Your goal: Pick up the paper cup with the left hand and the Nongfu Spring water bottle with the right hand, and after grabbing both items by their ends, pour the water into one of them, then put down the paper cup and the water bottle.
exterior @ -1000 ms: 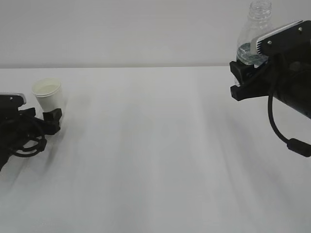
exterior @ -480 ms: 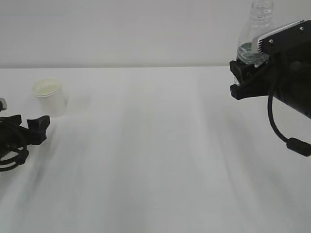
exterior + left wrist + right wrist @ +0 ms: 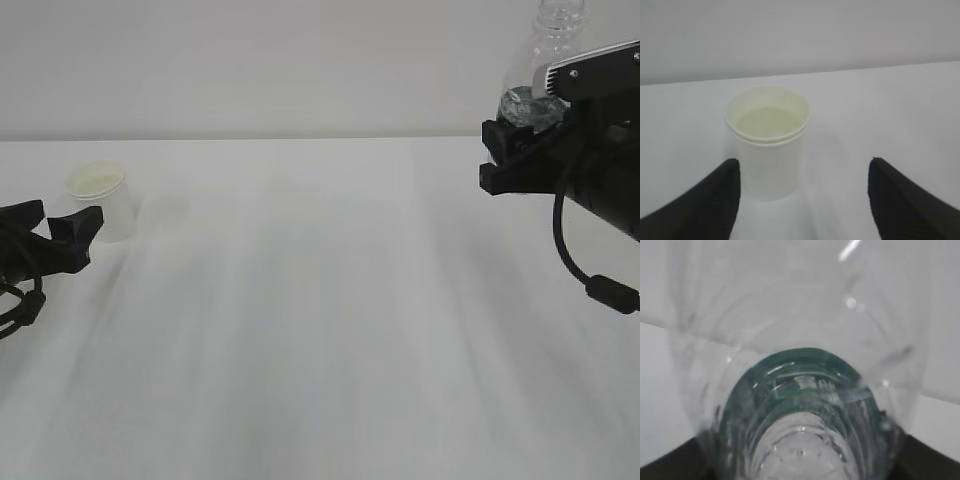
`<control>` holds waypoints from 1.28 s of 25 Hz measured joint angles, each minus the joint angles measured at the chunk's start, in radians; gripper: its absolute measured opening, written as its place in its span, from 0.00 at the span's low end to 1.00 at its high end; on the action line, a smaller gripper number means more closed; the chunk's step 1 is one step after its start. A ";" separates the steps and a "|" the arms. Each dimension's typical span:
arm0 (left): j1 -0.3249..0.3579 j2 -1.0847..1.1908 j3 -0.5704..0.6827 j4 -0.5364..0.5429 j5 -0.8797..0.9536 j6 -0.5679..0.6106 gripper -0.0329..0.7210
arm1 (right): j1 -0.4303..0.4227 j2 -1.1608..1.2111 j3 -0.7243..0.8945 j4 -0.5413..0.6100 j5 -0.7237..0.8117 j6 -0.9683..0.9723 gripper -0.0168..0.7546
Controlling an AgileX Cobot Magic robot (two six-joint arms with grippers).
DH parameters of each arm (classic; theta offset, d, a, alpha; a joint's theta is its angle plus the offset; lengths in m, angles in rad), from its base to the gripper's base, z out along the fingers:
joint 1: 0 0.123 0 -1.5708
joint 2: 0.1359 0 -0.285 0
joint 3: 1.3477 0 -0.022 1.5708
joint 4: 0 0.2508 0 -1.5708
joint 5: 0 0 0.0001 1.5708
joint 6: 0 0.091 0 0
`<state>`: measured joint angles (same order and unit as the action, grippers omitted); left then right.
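The white paper cup (image 3: pixel 99 199) stands upright on the table at the far left, and nothing holds it. My left gripper (image 3: pixel 55 232) is open just in front of it. In the left wrist view the cup (image 3: pixel 767 142) stands just beyond the two black fingertips (image 3: pixel 715 200), nearer the left one, with its cream inside showing. At the upper right my right gripper (image 3: pixel 512 150) is shut on the lower end of the Nongfu Spring water bottle (image 3: pixel 553 40), held upright in the air. The bottle (image 3: pixel 800 405) with its green label fills the right wrist view. I can make out a little water low in the bottle.
The white table (image 3: pixel 320 300) runs to a pale wall behind. A black cable (image 3: pixel 575 270) hangs below the right arm. Nothing else stands on the table.
The left gripper rose and drew back towards the left. The right gripper moved slightly right with the bottle.
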<state>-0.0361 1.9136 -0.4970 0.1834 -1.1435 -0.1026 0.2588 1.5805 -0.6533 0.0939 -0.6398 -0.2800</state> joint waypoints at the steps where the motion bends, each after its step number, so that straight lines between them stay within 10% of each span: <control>1: 0.000 -0.004 0.000 0.009 0.000 0.000 0.80 | 0.000 0.000 0.000 0.010 0.000 0.000 0.59; 32: 0.000 -0.014 0.000 0.079 0.000 -0.006 0.77 | -0.018 0.184 0.000 0.160 -0.147 0.009 0.58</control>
<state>-0.0361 1.8998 -0.4970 0.2619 -1.1435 -0.1085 0.2409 1.7645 -0.6533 0.2536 -0.7868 -0.2708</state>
